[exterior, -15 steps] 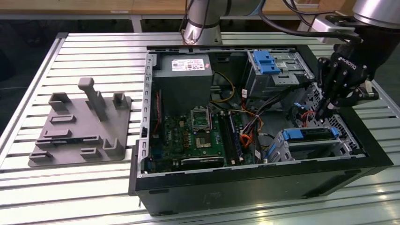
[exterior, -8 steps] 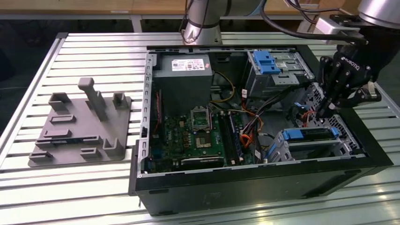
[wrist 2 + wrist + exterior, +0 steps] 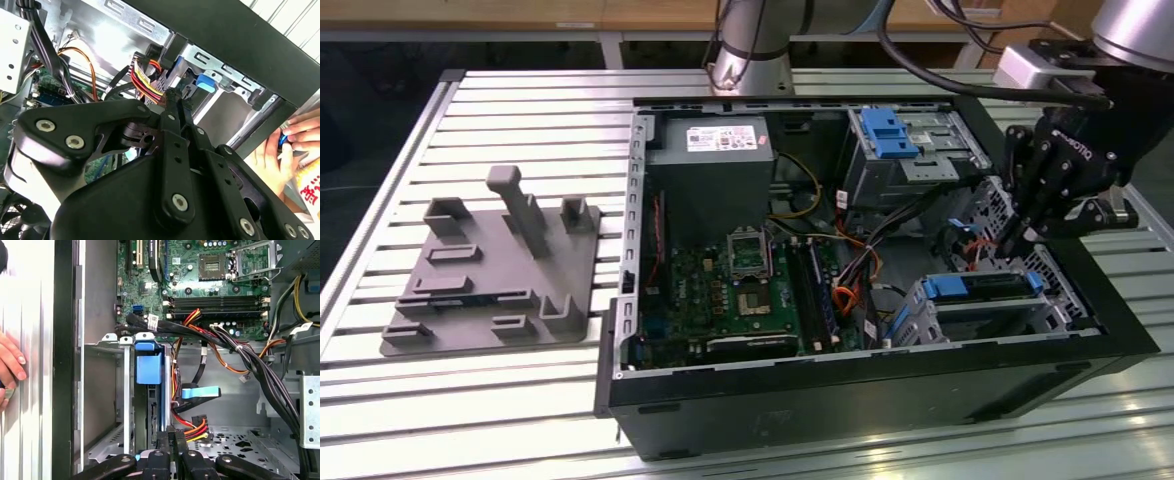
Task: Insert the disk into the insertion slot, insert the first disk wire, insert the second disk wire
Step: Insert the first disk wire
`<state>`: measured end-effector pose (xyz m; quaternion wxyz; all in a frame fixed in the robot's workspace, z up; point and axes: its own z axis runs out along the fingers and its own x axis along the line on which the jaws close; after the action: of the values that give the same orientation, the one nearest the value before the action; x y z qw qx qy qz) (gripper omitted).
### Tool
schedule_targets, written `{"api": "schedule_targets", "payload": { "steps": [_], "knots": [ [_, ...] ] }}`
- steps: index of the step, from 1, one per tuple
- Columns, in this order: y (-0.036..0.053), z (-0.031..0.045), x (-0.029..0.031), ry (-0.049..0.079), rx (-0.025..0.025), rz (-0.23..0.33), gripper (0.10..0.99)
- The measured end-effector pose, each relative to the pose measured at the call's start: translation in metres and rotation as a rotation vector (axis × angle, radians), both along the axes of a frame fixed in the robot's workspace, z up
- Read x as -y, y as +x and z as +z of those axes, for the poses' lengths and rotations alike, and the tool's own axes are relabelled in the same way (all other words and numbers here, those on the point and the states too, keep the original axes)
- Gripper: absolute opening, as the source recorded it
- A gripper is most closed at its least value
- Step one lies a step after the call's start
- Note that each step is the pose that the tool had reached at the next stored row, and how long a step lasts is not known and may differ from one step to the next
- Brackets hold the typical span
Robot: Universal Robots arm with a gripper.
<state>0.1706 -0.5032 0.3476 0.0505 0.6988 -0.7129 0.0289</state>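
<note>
Down in the small grey insertion slot (image 3: 126, 405), at the corner of the open case (image 3: 854, 395), the disk (image 3: 149, 367) sits pushed home with its blue handle at the mouth. I'd call step one done.

The wires are where I'm at. My gripper (image 3: 172, 440) hangs over the end of the slot away from the handle, with its fingers drawn narrow, almost together. The red-and-yellow wire bundle (image 3: 192, 427) is just beside the tips, and in the second wrist view it looks close enough to be touching. I honestly can't tell from these angles whether a plug is pinched in there or whether it's already seated in the disk.

The blue-ended cable (image 3: 201, 391) lies a bit further out, beside the slot and apart from the disk, so my guess is that one isn't plugged in yet. That would be roughly a third of the way through, maybe edging into the first wire.

Beyond that there's the motherboard (image 3: 200, 290) and the larger cage (image 3: 897, 140) with its blue latch, untouched at the far end of the case. Someone's hand (image 3: 295, 135) rests just outside the case wall near the slot. The grey fixture (image 3: 494, 280) sits well apart on the table.
</note>
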Motion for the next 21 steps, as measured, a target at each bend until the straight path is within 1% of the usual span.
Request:
{"api": "schedule_targets", "payload": {
  "steps": [2,5,6,7,10,11,13,19,21],
  "knots": [
    [-0.0009,0.0001,0.0024,0.007,0.0004,0.001,0.165],
    [-0.0021,0.0001,0.0042,0.009,0.0009,0.013,0.165],
    [-0.0022,0.0001,0.0046,0.010,0.0020,0.019,0.165],
    [-0.0022,0.0001,0.0050,0.011,0.0045,0.024,0.165],
    [-0.0022,0.0000,0.0066,0.015,0.0140,0.034,0.165],
    [-0.0022,0.0000,0.0080,0.017,0.0155,0.036,0.165],
    [-0.0023,0.0000,0.0093,0.019,0.0158,0.037,0.165],
    [-0.0031,0.0000,0.0095,0.019,0.0159,0.037,0.165],
    [-0.0039,0.0000,0.0104,0.019,0.0159,0.035,0.165]
  ]
}}
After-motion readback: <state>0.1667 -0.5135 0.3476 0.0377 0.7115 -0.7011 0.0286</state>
